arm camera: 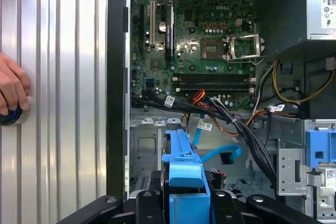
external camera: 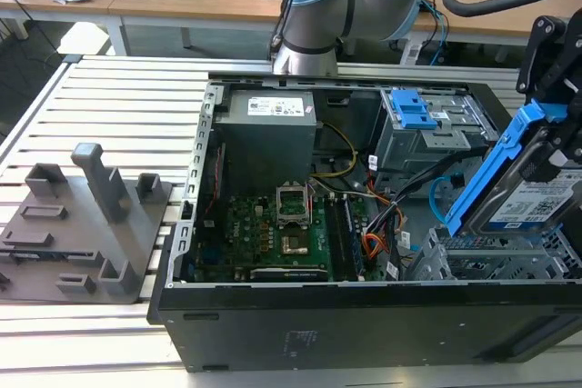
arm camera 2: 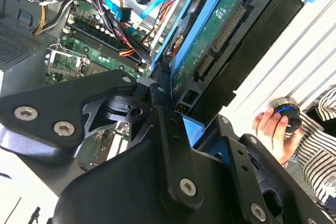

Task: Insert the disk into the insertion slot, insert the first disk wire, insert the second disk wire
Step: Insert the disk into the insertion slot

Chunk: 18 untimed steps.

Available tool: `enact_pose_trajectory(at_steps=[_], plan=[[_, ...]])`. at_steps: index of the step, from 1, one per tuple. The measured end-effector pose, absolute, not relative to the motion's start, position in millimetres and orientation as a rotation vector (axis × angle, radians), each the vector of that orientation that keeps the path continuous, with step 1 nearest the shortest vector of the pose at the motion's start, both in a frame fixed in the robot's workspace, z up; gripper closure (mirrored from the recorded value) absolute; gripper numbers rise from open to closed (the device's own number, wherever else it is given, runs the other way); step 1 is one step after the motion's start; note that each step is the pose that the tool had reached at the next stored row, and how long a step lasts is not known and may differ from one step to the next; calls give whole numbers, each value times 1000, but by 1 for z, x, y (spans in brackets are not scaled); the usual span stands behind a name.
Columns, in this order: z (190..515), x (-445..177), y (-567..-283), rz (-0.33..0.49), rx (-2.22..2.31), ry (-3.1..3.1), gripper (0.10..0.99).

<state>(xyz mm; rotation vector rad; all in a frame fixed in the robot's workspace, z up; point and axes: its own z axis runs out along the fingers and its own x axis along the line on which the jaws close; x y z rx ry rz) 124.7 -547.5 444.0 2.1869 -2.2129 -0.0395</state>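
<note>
At the case (external camera: pixel 364 324) edge on the exterior view's right, the gripper (external camera: pixel 551 159), clamped on the disk (external camera: pixel 536 199), holds it tilted above the slot (external camera: pixel 496 261). Disk insertion looks underway and seems to need alignment.

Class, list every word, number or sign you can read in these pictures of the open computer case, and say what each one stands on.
"DELL" on the motherboard can be quoted with confidence. Print is also present in these places:
White label on the disk: too small to read.
White label on the power supply: too small to read.
White tags on the cables: too small to read.
Small label on the drive bay with the blue latch: too small to read.
</note>
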Motion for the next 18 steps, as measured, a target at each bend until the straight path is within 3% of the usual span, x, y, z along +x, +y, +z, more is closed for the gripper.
enact_pose_trajectory(at_steps=[18], plan=[[412,121,-548,-39,2187,-2213,722]])
